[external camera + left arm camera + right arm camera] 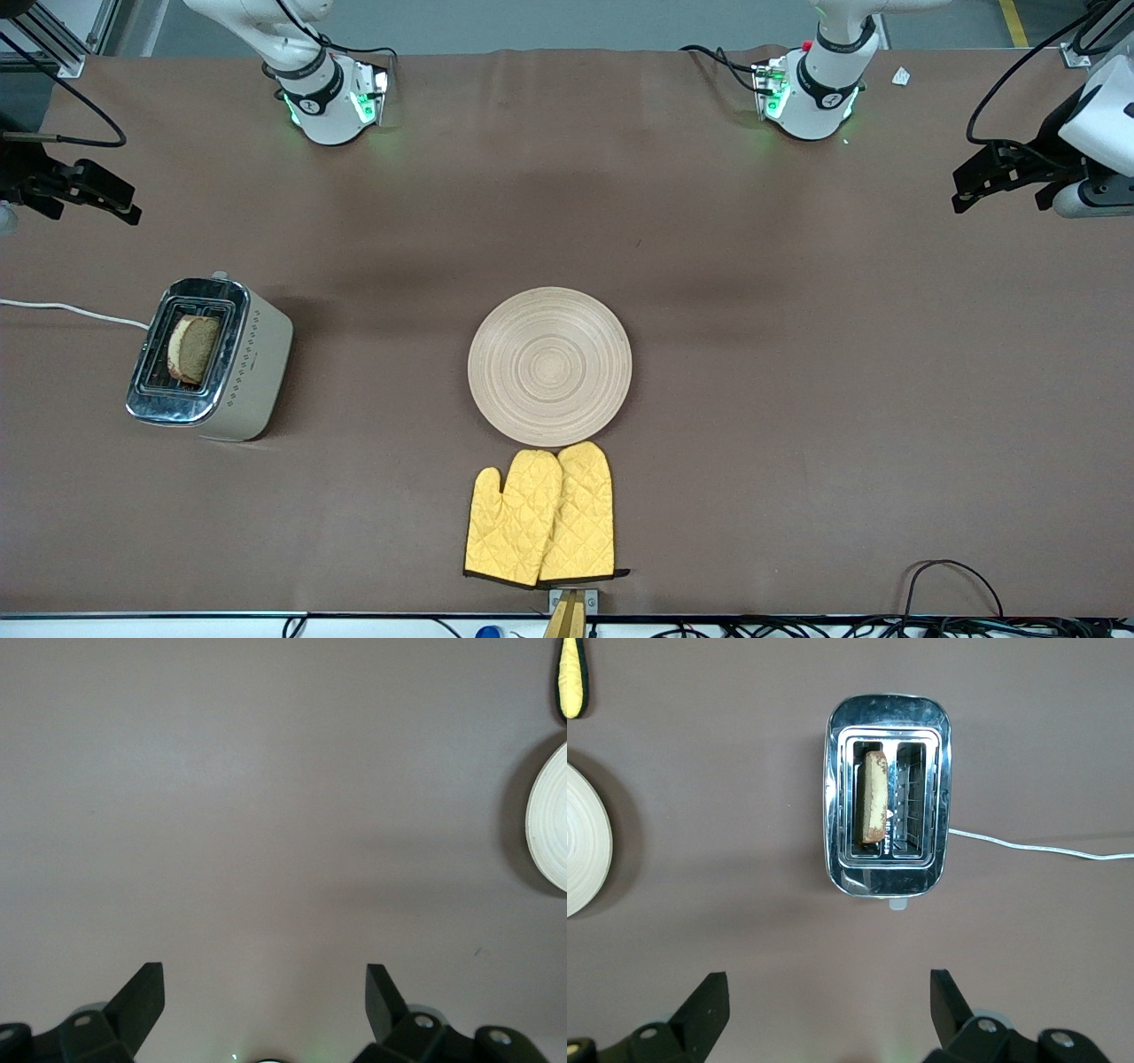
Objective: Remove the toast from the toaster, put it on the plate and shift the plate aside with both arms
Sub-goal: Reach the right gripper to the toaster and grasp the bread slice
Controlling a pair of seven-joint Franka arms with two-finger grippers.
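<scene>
The toast (193, 348) stands on edge in the toaster (211, 359), in the slot nearer the plate, its rounded top poking above the chrome so a gripper could pinch it from above. The right wrist view shows it as a thin strip: its long axis runs along the slot, parallel to the toaster's long side, and its broad faces look toward the two ends of the table. The toaster sits at the right arm's end, cord (62, 310) trailing off the table's edge.

The plate (549, 365) lies flat mid-table, well apart from the toaster and bare, ready to receive the slice. Two mitts (540, 517) lie just beside it, nearer the camera.

The right gripper (829, 1005) hangs over bare table near the toaster, jaws spread wide and empty, which suits it for the lift. The left gripper (266, 997) waits over bare table at its own end, jaws likewise released.
</scene>
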